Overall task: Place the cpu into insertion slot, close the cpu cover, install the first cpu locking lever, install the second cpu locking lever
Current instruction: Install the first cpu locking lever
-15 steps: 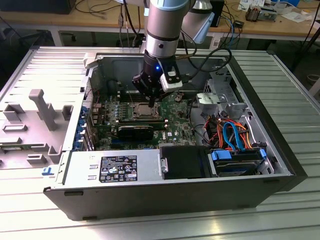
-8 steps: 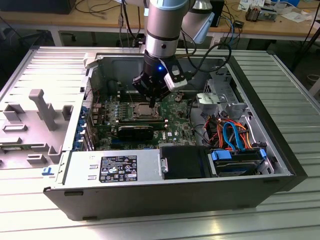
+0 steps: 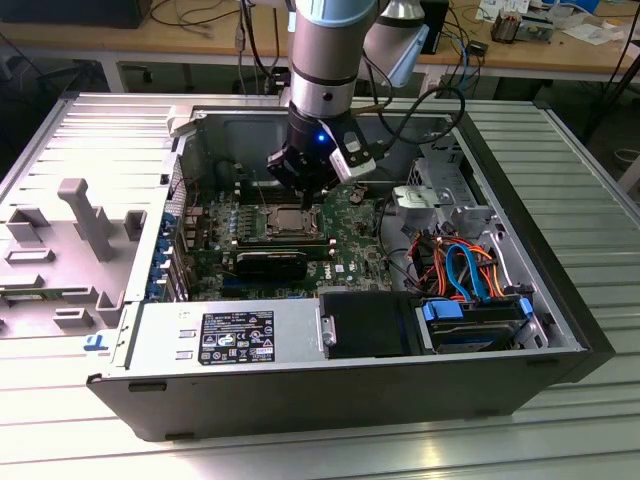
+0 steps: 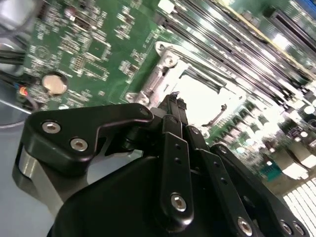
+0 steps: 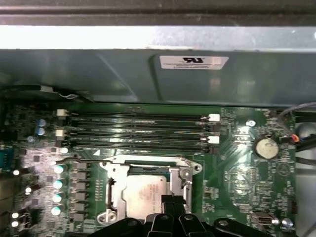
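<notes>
One small flat square cpu [image 5: 144, 194] with a silver-grey metal top already lies in the dark, silver-rimmed insertion slot [image 5: 114, 195] on the green motherboard [image 5: 237, 163], with the thin silver frame-like cpu cover [image 5: 181, 178] down around it. The black hand [image 5: 173, 203] hovers just above the socket's edge, fingertips drawn narrow and holding nothing. The chip looks light, stiff and fragile; I'd take it by its edges only. The first wrist view shows the long black memory slots [image 5: 138, 129]; the exterior view alone shows the open grey computer case [image 3: 300, 390].
</notes>
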### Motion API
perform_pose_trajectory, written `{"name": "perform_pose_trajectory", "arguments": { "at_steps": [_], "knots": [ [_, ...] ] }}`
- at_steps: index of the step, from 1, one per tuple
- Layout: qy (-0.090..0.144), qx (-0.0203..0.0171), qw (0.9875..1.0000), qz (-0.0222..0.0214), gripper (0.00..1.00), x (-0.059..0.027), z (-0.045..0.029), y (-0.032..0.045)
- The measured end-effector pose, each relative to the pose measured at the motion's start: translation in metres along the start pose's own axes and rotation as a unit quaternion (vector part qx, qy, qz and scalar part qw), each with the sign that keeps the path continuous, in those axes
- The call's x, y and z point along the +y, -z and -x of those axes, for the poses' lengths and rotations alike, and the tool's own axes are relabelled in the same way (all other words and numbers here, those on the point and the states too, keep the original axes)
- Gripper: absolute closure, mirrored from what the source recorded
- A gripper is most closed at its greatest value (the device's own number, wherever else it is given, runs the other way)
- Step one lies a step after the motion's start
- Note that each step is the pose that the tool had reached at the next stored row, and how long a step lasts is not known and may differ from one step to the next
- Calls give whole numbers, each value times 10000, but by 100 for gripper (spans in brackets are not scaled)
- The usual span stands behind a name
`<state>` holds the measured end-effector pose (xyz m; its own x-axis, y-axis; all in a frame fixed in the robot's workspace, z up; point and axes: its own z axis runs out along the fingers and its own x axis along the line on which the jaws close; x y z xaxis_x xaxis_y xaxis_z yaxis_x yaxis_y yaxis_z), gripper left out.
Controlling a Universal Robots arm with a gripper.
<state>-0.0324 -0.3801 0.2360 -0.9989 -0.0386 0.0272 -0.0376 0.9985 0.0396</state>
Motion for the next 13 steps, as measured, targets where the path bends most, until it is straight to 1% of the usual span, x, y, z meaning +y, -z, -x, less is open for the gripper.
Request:
{"name": "perform_pose_trajectory", "arguments": {
  "at_steps": [1,2,6,7,8,11,13],
  "knots": [
    [3,-78,10000,-3,89,0,-1,-1],
    [5,-128,9999,-3,89,0,-1,-2],
    [5,-131,9999,-10,89,0,-2,-1],
    [-7,-127,9999,-115,89,0,-2,0],
    [-13,-126,9998,-135,89,0,-2,-1],
    [-21,-127,9998,-136,89,0,-2,-1],
    [-44,-131,9998,-136,89,1,-15,5]
  ]
}}
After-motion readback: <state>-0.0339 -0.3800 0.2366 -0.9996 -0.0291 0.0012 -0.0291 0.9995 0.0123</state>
